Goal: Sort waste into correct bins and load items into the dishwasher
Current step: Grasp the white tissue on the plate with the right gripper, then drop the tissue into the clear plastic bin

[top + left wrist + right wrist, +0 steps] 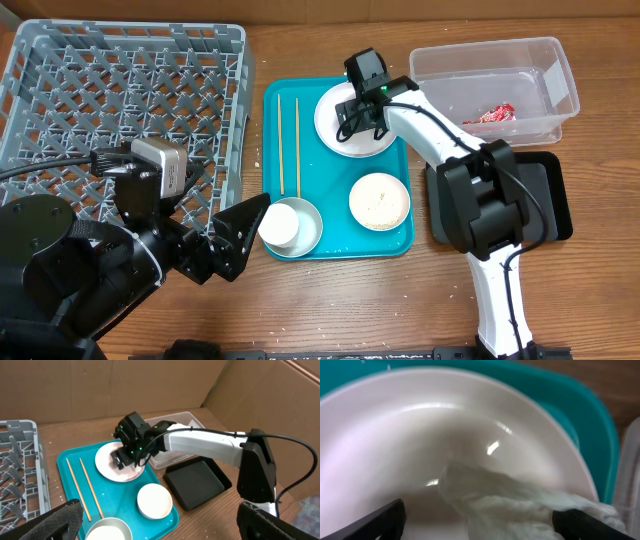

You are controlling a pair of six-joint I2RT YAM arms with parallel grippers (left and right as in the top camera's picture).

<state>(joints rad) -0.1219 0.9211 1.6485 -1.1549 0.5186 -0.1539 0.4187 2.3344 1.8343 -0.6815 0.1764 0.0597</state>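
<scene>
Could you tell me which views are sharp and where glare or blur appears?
Overhead: sharp, evenly lit. Left wrist: mostly sharp. Right wrist: close and soft; glare streaks on the round pale pink-white plate, the crumpled white paper napkin blurred.

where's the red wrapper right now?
In the overhead view, the red wrapper lies inside the clear tub at the far right, just beyond the black tray and right of the teal tray.
</scene>
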